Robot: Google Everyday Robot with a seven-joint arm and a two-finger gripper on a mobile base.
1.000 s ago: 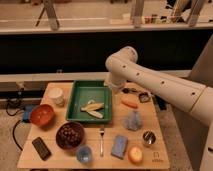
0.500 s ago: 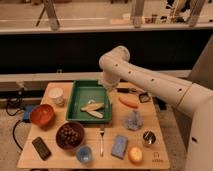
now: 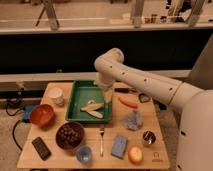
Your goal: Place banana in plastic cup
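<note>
The pale yellow banana point(image 3: 93, 109) lies in the green tray point(image 3: 76, 99), its two tapering pieces splayed apart. The small translucent blue plastic cup point(image 3: 84, 154) stands at the table's front edge, below the dark bowl. My gripper point(image 3: 106, 94) hangs from the white arm over the tray's right rim, just above and to the right of the banana. It is open, holds nothing, and is far from the cup.
An orange carrot-like stick point(image 3: 128, 102) lies right of the tray. Around it are a white paper cup point(image 3: 56, 96), an orange bowl point(image 3: 41, 115), a dark bowl point(image 3: 70, 135), a fork point(image 3: 101, 140), a blue sponge point(image 3: 119, 146), a metal cup point(image 3: 147, 137) and a crumpled blue cloth point(image 3: 133, 121).
The arm has swung left and down from above the carrot side, bringing the gripper over the tray's right rim near the banana. The objects have not moved.
</note>
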